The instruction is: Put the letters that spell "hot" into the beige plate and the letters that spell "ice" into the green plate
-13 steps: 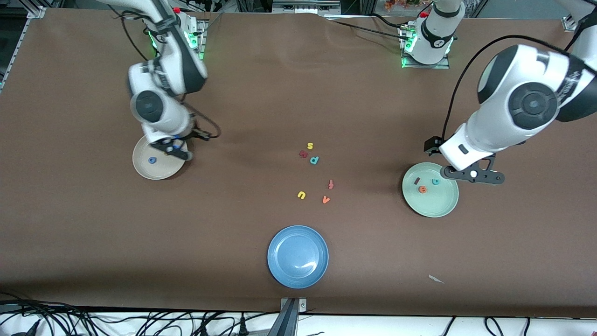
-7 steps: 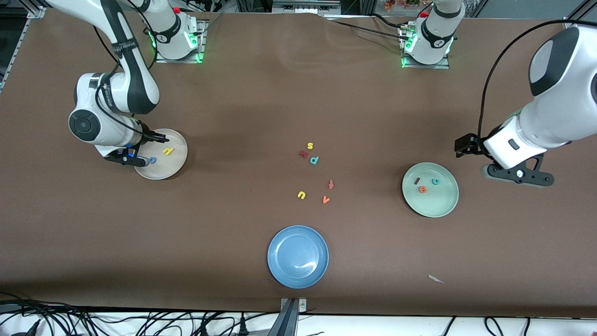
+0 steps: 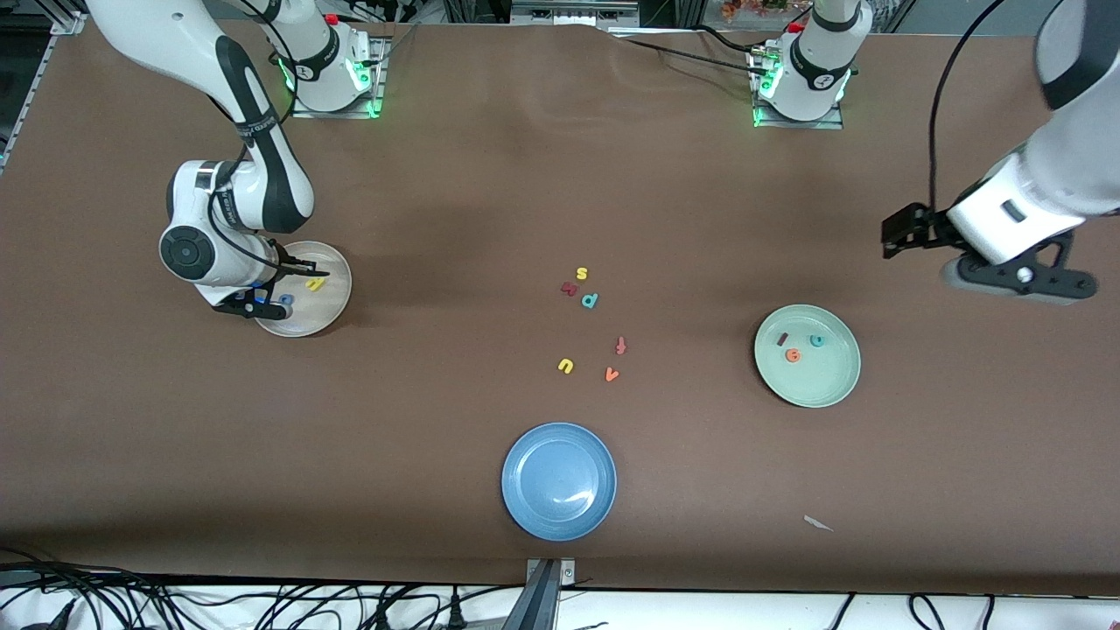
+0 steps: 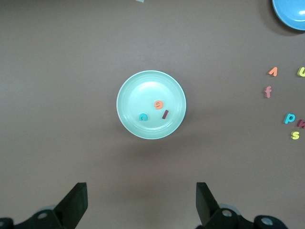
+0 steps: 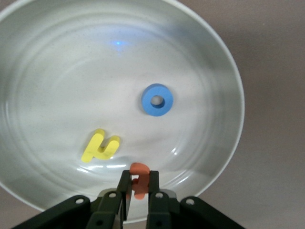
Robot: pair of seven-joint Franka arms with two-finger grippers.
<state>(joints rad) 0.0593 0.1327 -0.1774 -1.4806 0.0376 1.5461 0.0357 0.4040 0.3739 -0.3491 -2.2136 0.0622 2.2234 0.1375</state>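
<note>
Fingers (image 5: pixel 125 191) of your right gripper (image 5: pixel 138 193), now back over the beige plate (image 5: pixel 209 62), clamp the t (image 5: pixel 139 179), while your left gripper (image 4: pixel 139 202), spread empty, has withdrawn from the green plate (image 4: pixel 128 90).

The orange t (image 5: pixel 139 183) — lower part hidden between the right tool's (image 5: pixel 138 191) fingers.

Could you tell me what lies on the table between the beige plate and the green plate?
In the front view, loose letters lie between the beige plate and green plate: yellow s, teal p, yellow u.

Yellow h (image 5: pixel 100 147), blue o (image 5: pixel 157 99), orange t (image 5: pixel 139 180).
</note>
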